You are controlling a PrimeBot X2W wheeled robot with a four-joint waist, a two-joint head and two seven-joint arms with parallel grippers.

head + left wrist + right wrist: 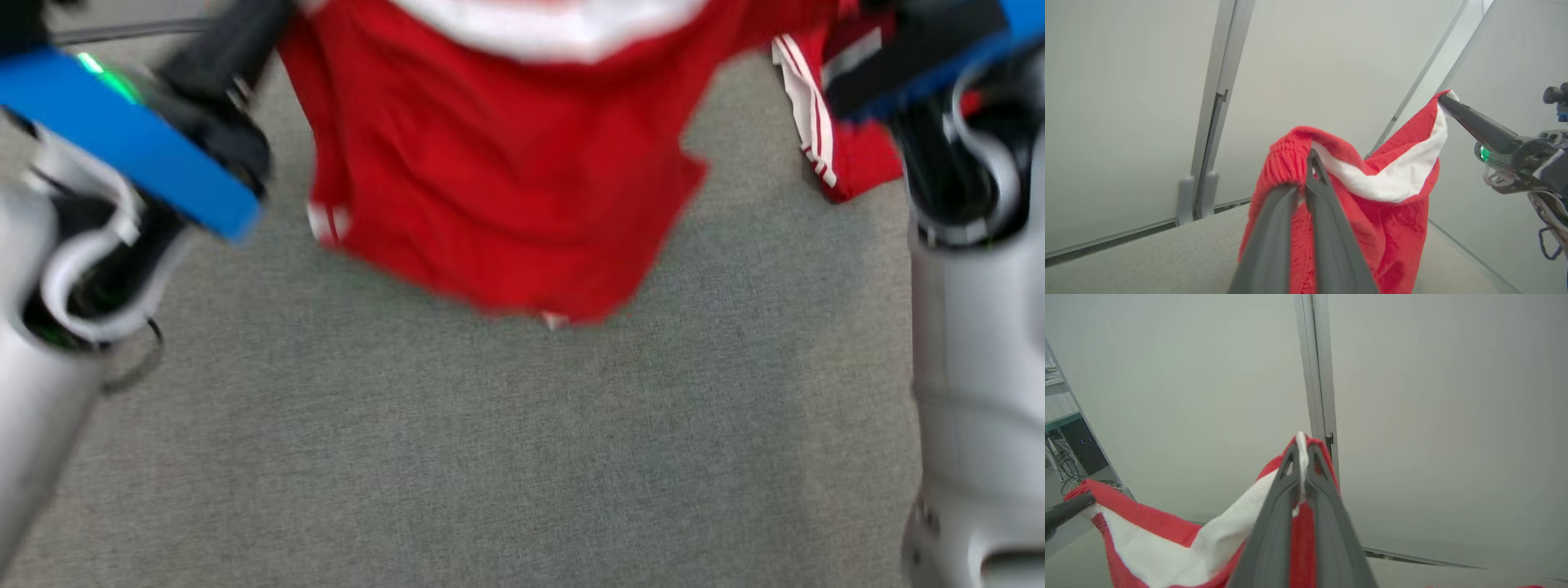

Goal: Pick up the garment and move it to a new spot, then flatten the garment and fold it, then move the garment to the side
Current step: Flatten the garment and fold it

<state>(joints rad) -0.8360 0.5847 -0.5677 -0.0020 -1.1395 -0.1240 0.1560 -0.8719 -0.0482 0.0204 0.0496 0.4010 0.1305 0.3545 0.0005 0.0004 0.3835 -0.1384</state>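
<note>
**op:** Both tools are clamped on the red garment. My left tool has the ribbed red edge and my right tool has the white band. It hangs between them, top middle of the head frame, over the grey surface.

**reply:** What's the risk?

**op:** Slippage, I reckon. It's a thin pinch on stretchy knit, so one jerky swing could tug a corner free and it'd land crumpled.

No readable text or labels.
</note>
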